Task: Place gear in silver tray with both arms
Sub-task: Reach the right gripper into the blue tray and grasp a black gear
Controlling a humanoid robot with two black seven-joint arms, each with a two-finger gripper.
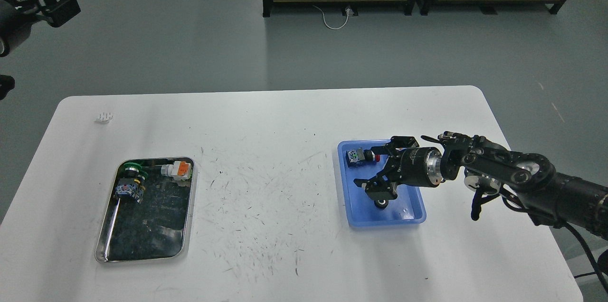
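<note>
Left gripper (57, 0) hangs raised off the table's far-left side, fingers spread, holding nothing. Silver tray (108, 240) lies on the white table (285, 150) at left: shiny raised rim, rounded corners, dark scratched bottom; two switch-like parts (130, 183) (178, 170) rest at its far end. Right gripper (380, 169) hovers spread apart over the blue plastic tray (403, 216), beside a small part (357, 156). Floor is grey.

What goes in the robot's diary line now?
right gripper: open over blue tray | left gripper: raised | silver tray: holds parts
</note>
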